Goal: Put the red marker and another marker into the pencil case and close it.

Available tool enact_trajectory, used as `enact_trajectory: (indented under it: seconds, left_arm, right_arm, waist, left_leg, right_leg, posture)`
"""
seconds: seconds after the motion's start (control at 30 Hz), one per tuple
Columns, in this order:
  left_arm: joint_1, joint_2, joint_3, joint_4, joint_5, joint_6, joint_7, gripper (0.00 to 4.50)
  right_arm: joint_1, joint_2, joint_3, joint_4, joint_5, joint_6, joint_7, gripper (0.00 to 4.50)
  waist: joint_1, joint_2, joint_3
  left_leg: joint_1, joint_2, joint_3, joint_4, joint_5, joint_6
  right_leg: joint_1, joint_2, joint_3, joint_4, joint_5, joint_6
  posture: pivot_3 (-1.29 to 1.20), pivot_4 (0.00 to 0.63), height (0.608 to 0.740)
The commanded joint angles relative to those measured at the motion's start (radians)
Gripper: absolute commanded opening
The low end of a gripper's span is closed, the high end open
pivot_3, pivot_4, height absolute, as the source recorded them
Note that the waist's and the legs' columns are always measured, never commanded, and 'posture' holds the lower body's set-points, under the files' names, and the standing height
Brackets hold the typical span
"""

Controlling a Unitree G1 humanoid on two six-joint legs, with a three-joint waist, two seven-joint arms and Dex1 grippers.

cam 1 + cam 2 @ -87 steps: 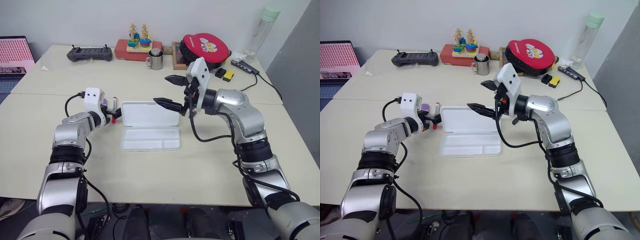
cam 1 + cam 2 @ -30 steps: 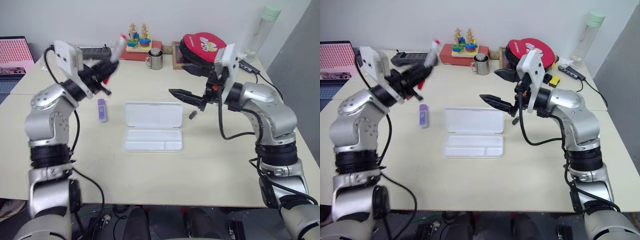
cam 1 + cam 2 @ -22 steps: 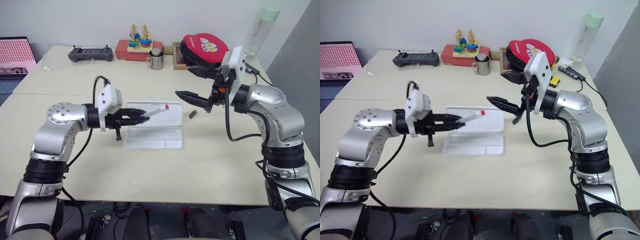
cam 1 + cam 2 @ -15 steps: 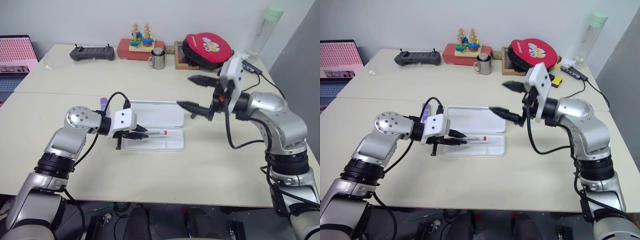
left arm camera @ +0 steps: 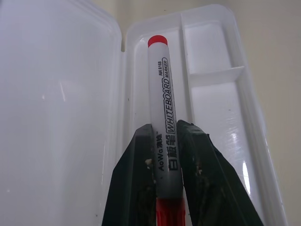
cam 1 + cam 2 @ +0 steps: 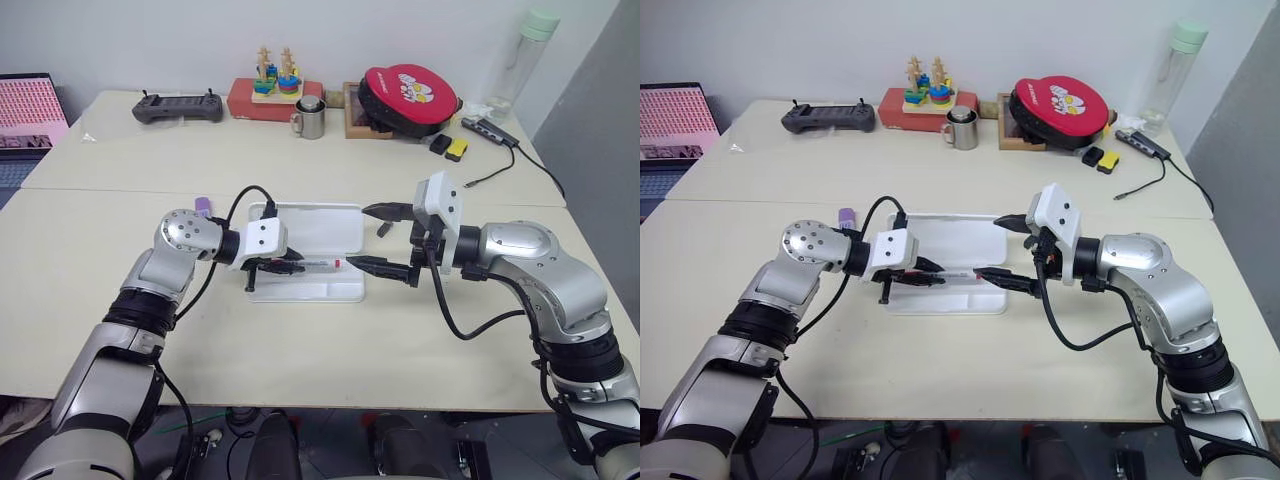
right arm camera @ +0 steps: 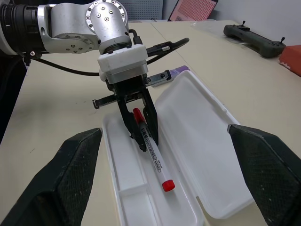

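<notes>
While left pincer clenched on red marker over pencil case tray, centre frame: placing step; next release. Right pincer released.

White pencil case mid-frame on a cream worktop. The red marker shows a white barrel with black lettering, red at both ends, pinched between the black fingers of the left tool. Right tool, black too. A sliver of lilac, another marker, left of centre. Upper right, a red round bag with white cartoon print.
</notes>
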Motion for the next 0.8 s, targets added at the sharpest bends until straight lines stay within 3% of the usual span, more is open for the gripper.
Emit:
enact_trajectory:
  seconds: [0.03, 0.33, 0.5, 0.67, 0.8]
  left_arm:
    - [-0.027, 0.002, 0.013, 0.0, 0.013, -0.004, 0.006, 1.36]
    - [0.006, 0.003, 0.066, -0.098, -0.058, 0.093, 0.02, 3.23]
    - [0.039, -0.036, 0.239, -0.282, -0.293, 0.385, 0.107, 4.29]
    - [0.07, -0.044, 0.347, -0.398, -0.391, 0.568, 0.234, 4.47]
    - [0.027, -0.112, 0.6, -0.439, -0.506, 0.692, 0.571, 4.47]
  right_arm:
    - [-0.006, 0.001, -0.01, -0.035, 0.0, -0.006, -0.015, 4.5]
    - [-0.022, 0.016, -0.003, -0.013, 0.003, -0.018, -0.008, 4.5]
    - [-0.05, 0.048, -0.03, 0.022, 0.021, -0.05, -0.001, 4.5]
    - [-0.088, 0.08, -0.05, 0.071, 0.012, -0.084, -0.018, 4.5]
    - [-0.159, 0.131, -0.058, 0.154, -0.005, -0.12, -0.05, 4.5]
  waist:
    - [0.0, 0.0, 0.0]
    - [0.0, 0.0, 0.0]
    - [0.0, 0.0, 0.0]
    - [-0.004, 0.0, 0.0]
    - [-0.005, 0.0, 0.0]
  left_leg:
    - [0.0, 0.0, 0.0, 0.0, 0.0, 0.0]
    - [0.0, 0.0, 0.0, 0.0, 0.0, 0.0]
    - [0.0, 0.0, -0.001, 0.0, 0.0, 0.0]
    - [0.001, 0.0, -0.001, 0.001, 0.0, 0.0]
    - [0.001, 0.0, -0.001, 0.003, 0.0, 0.0]
  right_leg:
    - [0.0, 0.0, 0.0, 0.0, 0.0, 0.0]
    - [0.0, 0.0, 0.0, 0.0, 0.0, 0.0]
    - [0.0, 0.0, -0.001, 0.001, 0.0, 0.0]
    - [0.001, 0.0, -0.001, 0.002, 0.0, 0.0]
    - [0.001, 0.0, -0.001, 0.002, 0.0, 0.001]
  posture:
    - [0.0, 0.15, 0.74]
    - [0.0, 0.15, 0.74]
    - [0.0, 0.15, 0.74]
    - [0.0, 0.15, 0.74]
    - [0.0, 0.15, 0.74]
